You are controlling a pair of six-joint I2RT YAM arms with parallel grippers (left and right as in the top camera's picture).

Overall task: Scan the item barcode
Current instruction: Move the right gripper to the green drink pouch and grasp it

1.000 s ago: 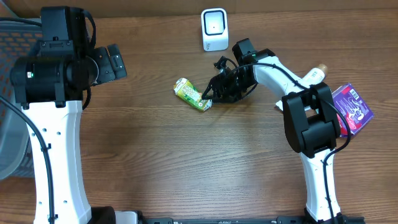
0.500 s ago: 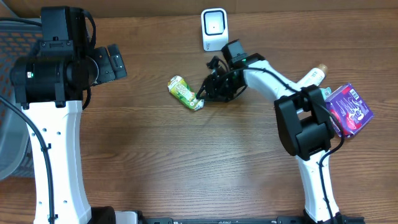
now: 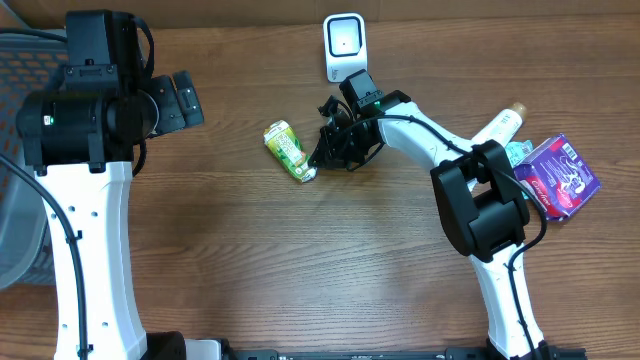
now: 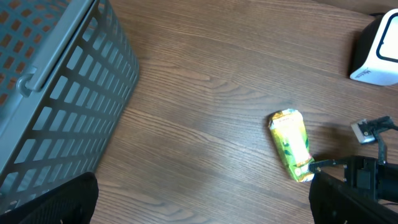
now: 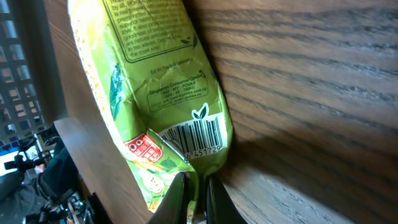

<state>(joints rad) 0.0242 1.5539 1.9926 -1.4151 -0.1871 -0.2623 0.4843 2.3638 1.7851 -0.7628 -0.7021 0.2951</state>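
Grey plastic basket (image 3: 18,60) at the far left edge of the wood table (image 3: 300,260). Left end effector (image 3: 190,100) hangs above the table beside it, jaws spread wide, nothing in them. Green snack packet (image 3: 287,150) lies flat at table centre, tilted. The right wrist view shows its barcode (image 5: 195,138) face up near the lower end. Right end effector (image 3: 318,160) is clenched on that end's crimped seam, fingertips (image 5: 180,198) tight together. White scanner (image 3: 345,47) stands just behind, at the back edge, apart from the packet. Bottle (image 3: 506,122) and purple packet (image 3: 562,178) at the far right.
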